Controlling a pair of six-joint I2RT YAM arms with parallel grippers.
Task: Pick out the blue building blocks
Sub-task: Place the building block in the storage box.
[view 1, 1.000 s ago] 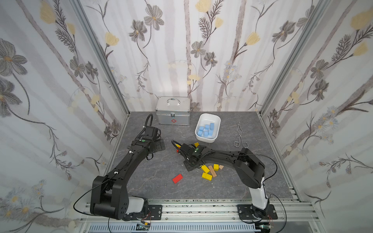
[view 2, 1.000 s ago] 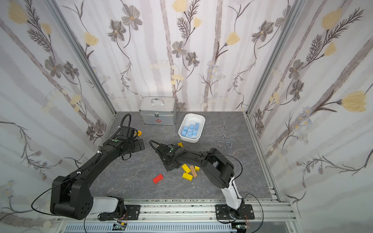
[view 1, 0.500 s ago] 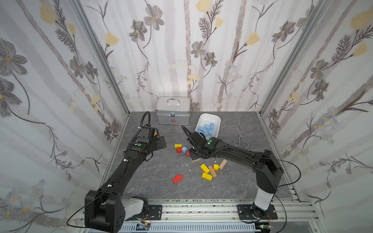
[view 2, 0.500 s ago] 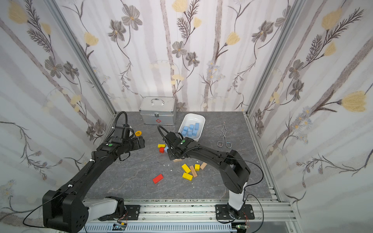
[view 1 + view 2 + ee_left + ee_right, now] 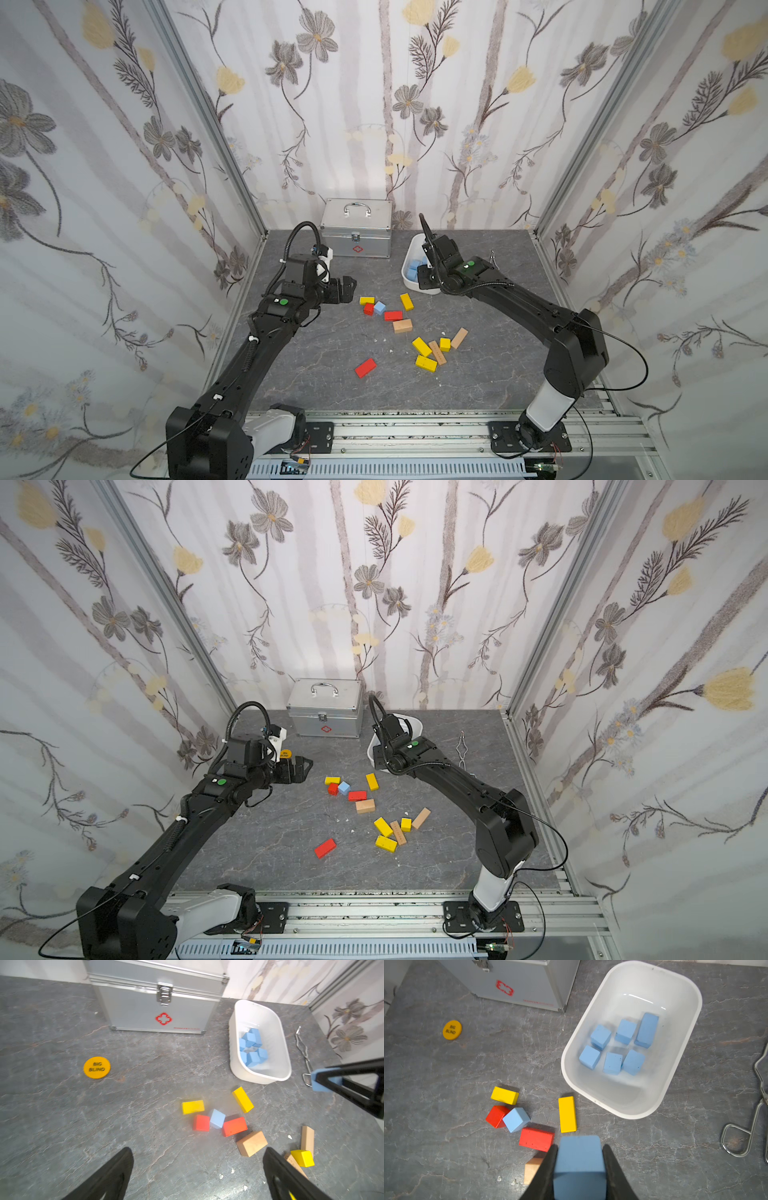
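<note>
In both top views the white oval plastic tub (image 5: 411, 249) (image 5: 413, 727) stands on the grey stone-pattern table (image 5: 332, 382), just beside the silver metal case (image 5: 356, 235). The right hand (image 5: 423, 278) hangs over the tub's rim on the robot's side, and what it grips is hidden here. The left hand (image 5: 345, 286) is well apart from the tub, jaws wide and empty. A loose light-blue cube (image 5: 379, 308) (image 5: 343, 788) lies on the table near the tub.

In the left wrist view the left hand (image 5: 198, 1150) stands wide apart with nothing between the jaws. The right hand (image 5: 320, 1080) is near the tub (image 5: 259, 1081) and clamps a matte light-blue cube (image 5: 314, 1084).

In the right wrist view the right hand (image 5: 579, 1147) holds the matte light-blue cube (image 5: 579, 1165) tightly, just outside the tub (image 5: 571, 1078). In the tub lie six light-blue blocks (image 5: 625, 1031), five cubes and one longer brick. The loose light-blue cube (image 5: 516, 1119) touches a red wooden cube (image 5: 496, 1115) near the tub.
</note>
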